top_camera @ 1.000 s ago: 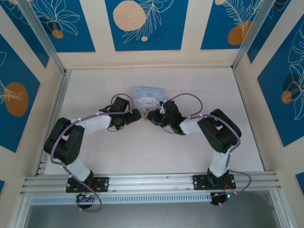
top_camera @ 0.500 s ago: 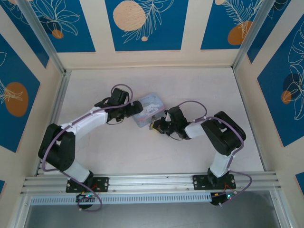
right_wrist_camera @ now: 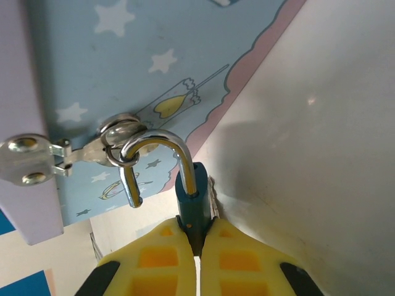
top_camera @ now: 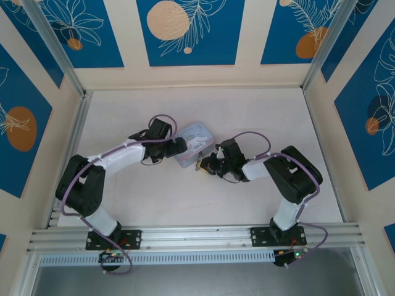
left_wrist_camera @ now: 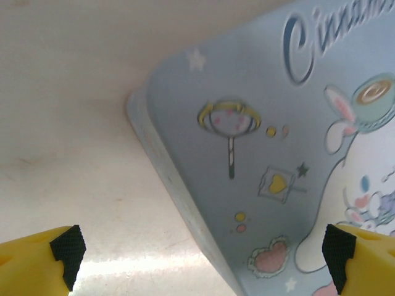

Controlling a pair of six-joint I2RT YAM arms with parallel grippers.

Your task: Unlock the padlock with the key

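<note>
Right gripper clenched on padlock, shackle hooked through the ring of the tin; left gripper gaping. Pull, and you may drag the unheld tin across the surface.

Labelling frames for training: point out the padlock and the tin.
padlock (right_wrist_camera: 192, 198), right wrist view, on its teal body.
tin (left_wrist_camera: 278, 154), left wrist view, on its printed pale blue face.
</note>
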